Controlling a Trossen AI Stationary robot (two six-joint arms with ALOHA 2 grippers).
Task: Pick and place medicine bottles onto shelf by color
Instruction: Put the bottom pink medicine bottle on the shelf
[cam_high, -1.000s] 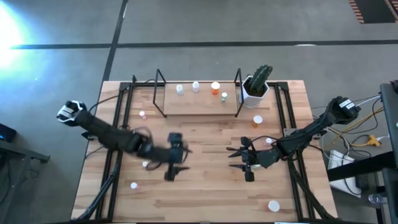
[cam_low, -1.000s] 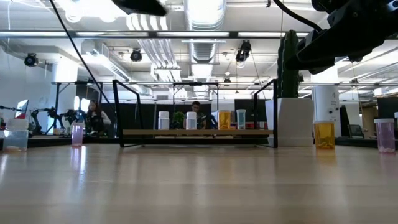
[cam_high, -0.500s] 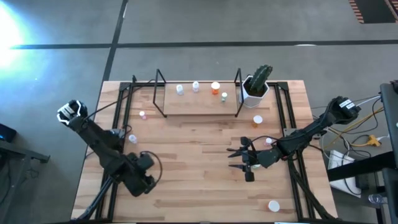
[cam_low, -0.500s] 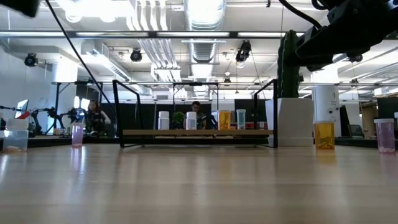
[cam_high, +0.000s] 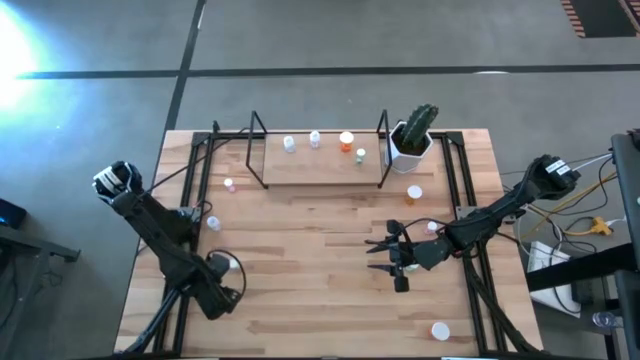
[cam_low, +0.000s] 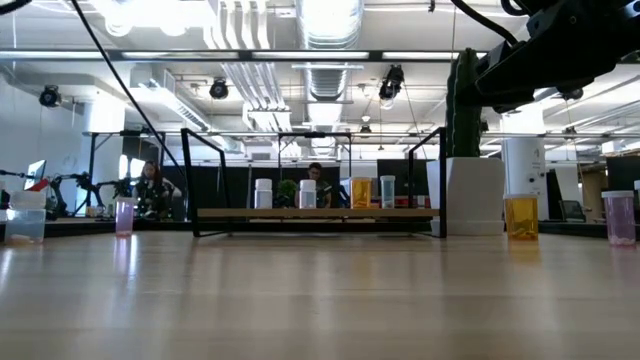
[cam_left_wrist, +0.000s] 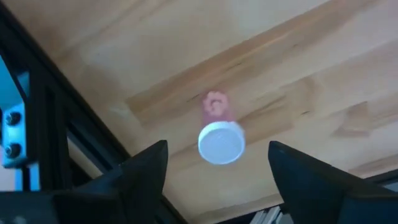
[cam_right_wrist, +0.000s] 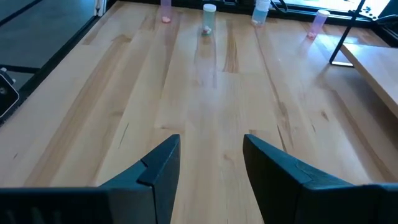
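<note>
My left gripper (cam_high: 220, 288) is open above the table's near left part, pointing down. In the left wrist view (cam_left_wrist: 219, 183) a small pink bottle with a white cap (cam_left_wrist: 221, 142) stands upright on the table below, between the two fingers and apart from both. My right gripper (cam_high: 385, 253) is open and empty over the table's right half, level, pointing toward the left edge (cam_right_wrist: 211, 162). The shelf (cam_high: 315, 168) stands at the far middle with two white bottles (cam_high: 289, 144), an orange one (cam_high: 347, 141) and a green one (cam_high: 361, 155) on its board.
A cactus in a white pot (cam_high: 413, 135) stands right of the shelf. Loose bottles stand at the left (cam_high: 229, 184) (cam_high: 211, 222), at the right (cam_high: 414, 193) (cam_high: 432, 227) and near the front right (cam_high: 440, 330). Black rails (cam_high: 190, 200) run along both sides.
My left arm has swung from the table's middle toward the left and near edges, and its gripper now hangs over the pink bottle. My right arm has kept still.
</note>
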